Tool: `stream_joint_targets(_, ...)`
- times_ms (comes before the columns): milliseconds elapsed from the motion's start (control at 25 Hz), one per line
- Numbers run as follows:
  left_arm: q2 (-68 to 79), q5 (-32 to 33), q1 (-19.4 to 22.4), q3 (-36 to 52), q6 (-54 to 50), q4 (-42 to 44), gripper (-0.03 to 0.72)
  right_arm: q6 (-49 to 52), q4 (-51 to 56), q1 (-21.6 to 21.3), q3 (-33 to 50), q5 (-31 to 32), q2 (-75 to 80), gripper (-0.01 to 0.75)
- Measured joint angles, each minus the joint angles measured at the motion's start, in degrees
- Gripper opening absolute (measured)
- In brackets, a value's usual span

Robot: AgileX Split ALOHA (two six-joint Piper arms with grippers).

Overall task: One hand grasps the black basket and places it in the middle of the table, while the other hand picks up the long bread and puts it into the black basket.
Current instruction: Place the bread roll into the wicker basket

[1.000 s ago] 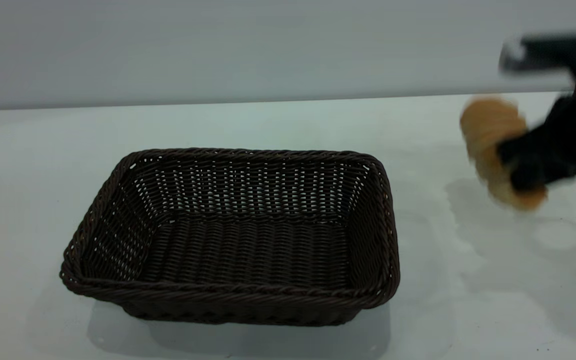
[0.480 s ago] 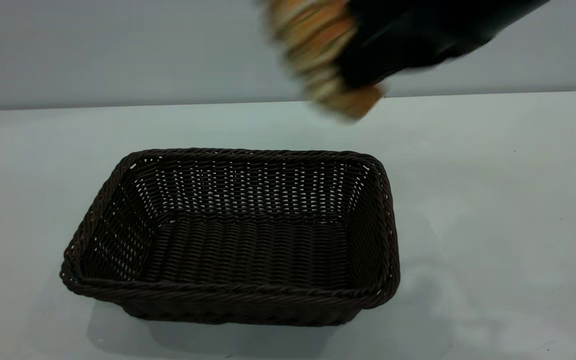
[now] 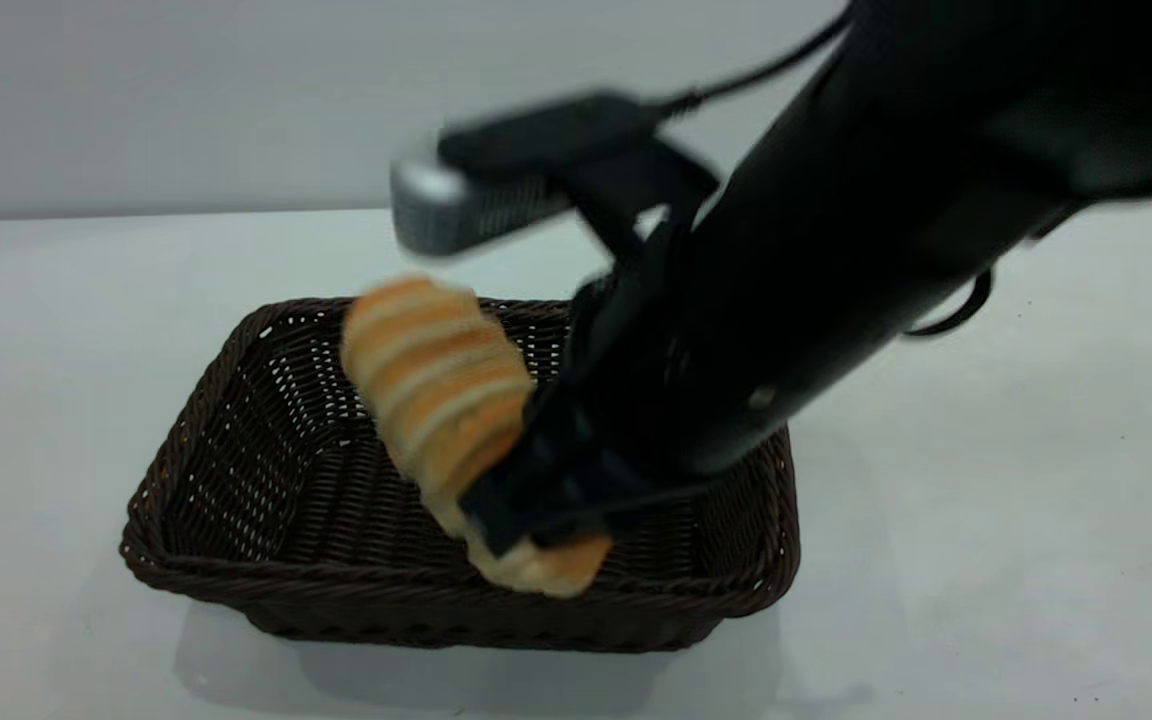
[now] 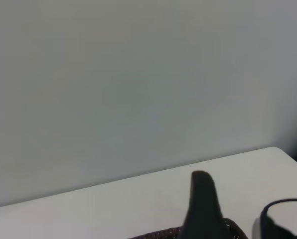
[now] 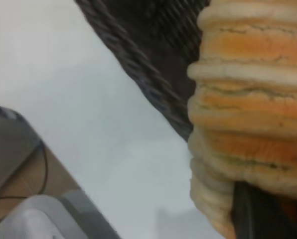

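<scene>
From outside, the right hand grips the long bread tight over the black basket on the tabletop. Left wrist view: a dark finger and the basket's rim; I cannot tell that hand's state. Right wrist view: bread above the basket's rim.

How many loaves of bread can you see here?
1. The long bread is gripped by the right gripper, tilted over the black basket. The arm covers part of the basket, so another could be hidden there.
</scene>
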Motion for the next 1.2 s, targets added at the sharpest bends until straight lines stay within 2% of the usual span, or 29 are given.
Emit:
stream_joint_targets(320, 0.0, 0.0, 0.0, 0.0, 0.8, 0.0, 0.586, -4.5, 0.0, -0.1, -4.3, -3.8, 3.8, 0.046)
stream_joint_targets(640, 0.0, 0.0, 0.0, 0.0, 1.6, 0.0, 0.586, -7.6, 0.0, -2.3, -6.2, -5.6, 3.9, 0.046)
stream_joint_targets(720, 0.0, 0.0, 0.0, 0.0, 2.0, 0.0, 0.586, -8.8, 0.0, -2.3, -6.2, -5.7, 3.9, 0.070)
stream_joint_targets(840, 0.0, 0.0, 0.0, 0.0, 2.4, 0.0, 0.586, -9.5, 0.1, -2.3, -6.2, -5.5, 3.9, 0.195)
stream_joint_targets(1000, 0.0, 0.0, 0.0, 0.0, 2.4, 0.0, 0.586, -9.7, 0.2, -2.3, -6.2, -5.3, 3.9, 0.429)
stream_joint_targets(1080, 0.0, 0.0, 0.0, 0.0, 2.4, 0.0, 0.586, -9.8, 0.2, -2.3, -6.2, -5.3, 3.9, 0.502)
stream_joint_targets(1200, 0.0, 0.0, 0.0, 0.0, 3.1, 0.0, 0.586, -10.1, 0.2, -2.3, -6.2, -4.8, 2.1, 0.528)
